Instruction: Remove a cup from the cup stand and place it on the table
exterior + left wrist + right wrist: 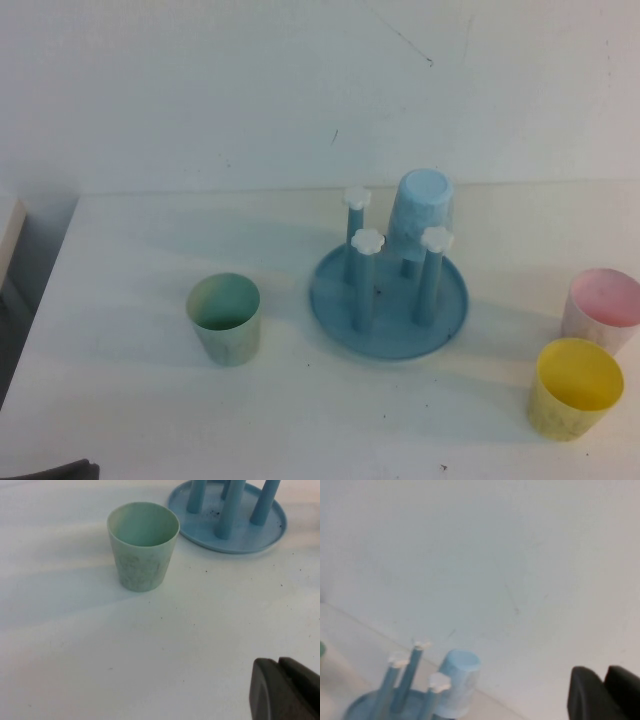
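Observation:
The mint-green cup (pixel 225 318) stands upright on the white table (pixel 120 400), left of the cup stand (pixel 388 300). It also shows in the left wrist view (pixel 142 547), next to the stand's blue dish (pixel 235 537). Three pegs with white flower caps are bare. A light blue cup (pixel 420 212) hangs upside down on the far peg; it also shows in the right wrist view (pixel 457 682). My left gripper (pixel 277 661) is shut and empty, low over the table, well short of the mint cup. My right gripper (pixel 605 670) is shut and empty, raised, facing the wall above the stand (pixel 395 690).
A pink cup (pixel 602 308) and a yellow cup (pixel 574 388) stand upright at the table's right edge. A white wall rises behind the table. A dark part of the left arm (pixel 50 470) shows at the bottom left corner.

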